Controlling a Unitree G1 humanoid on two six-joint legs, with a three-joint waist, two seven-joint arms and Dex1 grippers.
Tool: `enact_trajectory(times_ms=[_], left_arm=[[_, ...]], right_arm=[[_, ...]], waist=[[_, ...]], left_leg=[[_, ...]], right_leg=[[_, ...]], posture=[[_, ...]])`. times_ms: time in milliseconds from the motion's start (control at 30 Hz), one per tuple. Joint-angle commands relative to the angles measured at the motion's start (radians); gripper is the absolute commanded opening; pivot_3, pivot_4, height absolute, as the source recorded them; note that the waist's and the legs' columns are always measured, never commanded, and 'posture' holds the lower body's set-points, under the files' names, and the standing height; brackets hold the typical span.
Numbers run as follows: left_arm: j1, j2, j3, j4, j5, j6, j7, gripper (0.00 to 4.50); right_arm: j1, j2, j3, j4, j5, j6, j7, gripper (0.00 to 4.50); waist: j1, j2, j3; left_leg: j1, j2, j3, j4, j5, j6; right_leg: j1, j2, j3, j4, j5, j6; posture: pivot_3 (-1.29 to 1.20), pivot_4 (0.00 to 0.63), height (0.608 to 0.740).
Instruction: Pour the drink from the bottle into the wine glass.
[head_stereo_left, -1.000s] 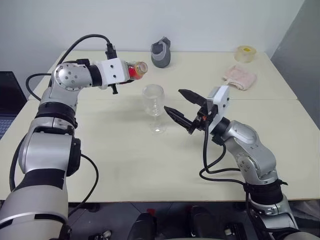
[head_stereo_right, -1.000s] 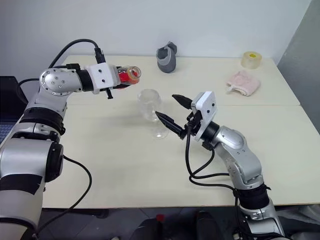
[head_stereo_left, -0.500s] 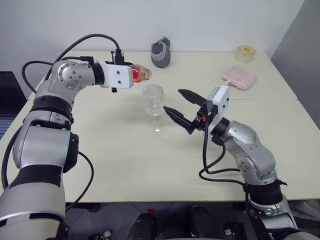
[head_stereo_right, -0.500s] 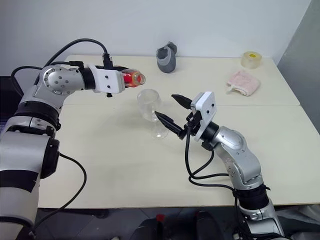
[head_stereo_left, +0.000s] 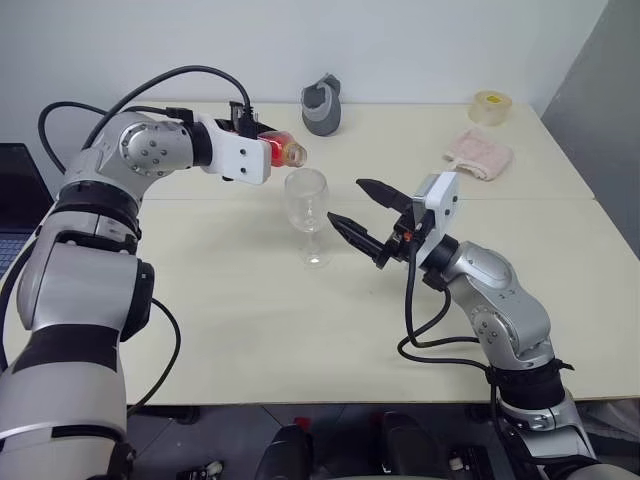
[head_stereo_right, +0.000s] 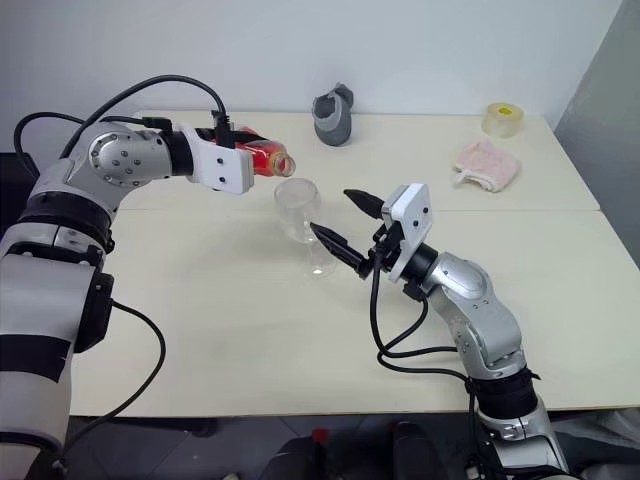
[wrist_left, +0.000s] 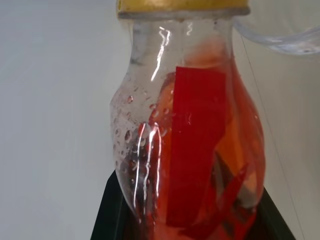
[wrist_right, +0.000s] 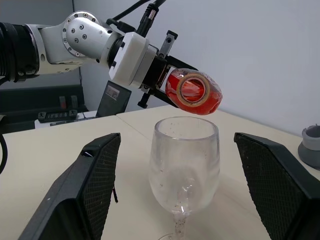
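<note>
Tipping the bottle (head_stereo_left: 280, 149) over the wine glass (head_stereo_left: 307, 196).
Left end effector (head_stereo_left: 262, 152) clamps the bottle; right end effector (head_stereo_left: 352, 206) wide beside the glass; next, tilt further until the drink (wrist_right: 196, 95) flows.

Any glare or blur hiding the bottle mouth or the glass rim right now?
Right wrist view: bottle mouth and wine glass rim sharp, no glare. Left wrist view: bright streaks on the bottle's wall, the glass rim at the corner soft. Left eye view: glass faint against the pale table.

cream table (head_stereo_left: 250, 330) carries the wine glass (head_stereo_left: 307, 200), grey cup (head_stereo_left: 322, 104), tape roll (head_stereo_left: 491, 107) (perhaps) and pink cloth (head_stereo_left: 479, 153).
</note>
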Motion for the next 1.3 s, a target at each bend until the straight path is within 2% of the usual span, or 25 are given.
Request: enact_trajectory(times_ms=[33, 1300], left_arm=[[-0.053, 0.03, -0.005, -0.003, 0.013, -0.02, 0.043, 1.03], [-0.147, 0.07, -0.135, 0.026, 0.194, -0.056, 0.277, 1.03]], right_arm=[[-0.016, 0.005, -0.016, -0.009, -0.004, -0.028, 0.002, 3.89], [-0.027, 0.006, -0.014, 0.003, -0.006, -0.038, 0.012, 3.89]], waist=[[0.0, 0.0, 0.0], [0.0, 0.0, 0.0]], left_leg=[[0.0, 0.0, 0.0, 0.0, 0.0, 0.0], [0.0, 0.0, 0.0, 0.0, 0.0, 0.0]], right_leg=[[0.0, 0.0, 0.0, 0.0, 0.0, 0.0], [0.0, 0.0, 0.0, 0.0, 0.0, 0.0]], posture=[[0.0, 0.15, 0.74], [0.0, 0.15, 0.74]])
